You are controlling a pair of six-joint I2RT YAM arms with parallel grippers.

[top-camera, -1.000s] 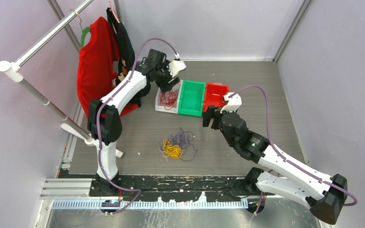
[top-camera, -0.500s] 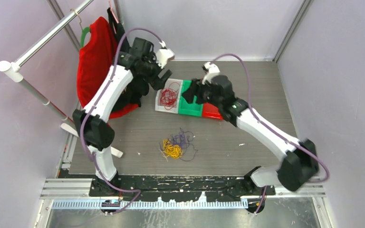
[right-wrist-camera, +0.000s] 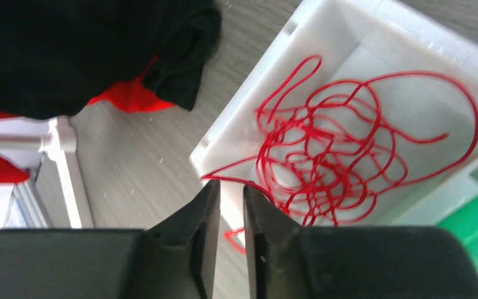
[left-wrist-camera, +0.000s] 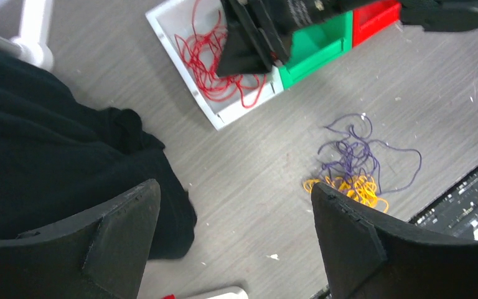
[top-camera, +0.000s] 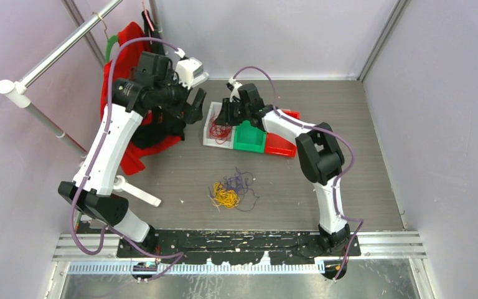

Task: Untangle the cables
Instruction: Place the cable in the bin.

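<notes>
Evidently red cables [right-wrist-camera: 323, 156] are kept sorted in the white bin [right-wrist-camera: 255, 81]; left end effector [left-wrist-camera: 233, 187] is released; right end effector [right-wrist-camera: 231, 187] is nearly closed.

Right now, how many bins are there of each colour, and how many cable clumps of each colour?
White bin: 1
Green bin: 1
Red bin: 1
Red cable clump: 1
Yellow-orange cable clump: 1
Purple cable clump: 1
Total: 6

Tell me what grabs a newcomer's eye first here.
A tangle of red cables fills the white bin at the far side of the table, with the right gripper at its rim, fingers almost together. A yellow and purple heap lies loose in the middle, and the left gripper hangs wide open near the red garment.
</notes>
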